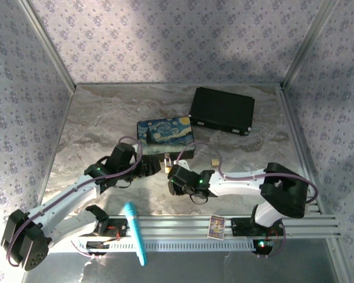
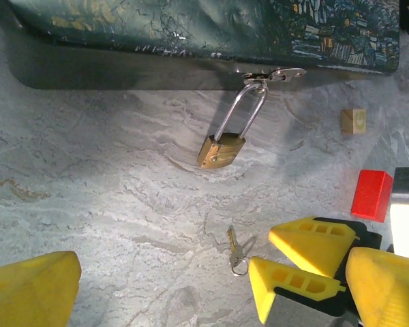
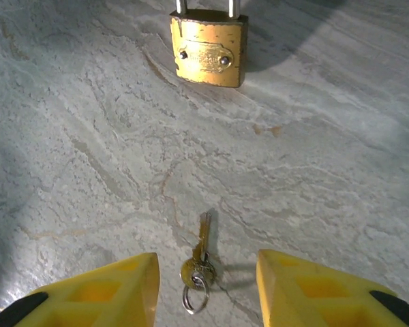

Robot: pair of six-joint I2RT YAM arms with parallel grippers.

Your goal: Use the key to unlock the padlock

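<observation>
The brass padlock (image 2: 220, 151) lies on the marble table, its silver shackle hooked through the hasp of the painted box (image 2: 191, 27). It also appears in the right wrist view (image 3: 208, 58) and from above (image 1: 166, 167). The small key (image 3: 200, 262) with its ring lies flat, blade pointing toward the padlock. My right gripper (image 3: 204, 272) is low over it, open, one yellow finger on each side of the key head without touching it. In the left wrist view the key (image 2: 234, 249) lies just left of the right gripper (image 2: 262, 248). My left gripper (image 2: 215, 293) is wide open and holds nothing.
A tan cube (image 2: 354, 120) and a red block (image 2: 371, 195) sit right of the padlock. A black case (image 1: 222, 110) lies at the back right. A teal pen (image 1: 135, 233) and a card (image 1: 216, 226) rest on the front rail.
</observation>
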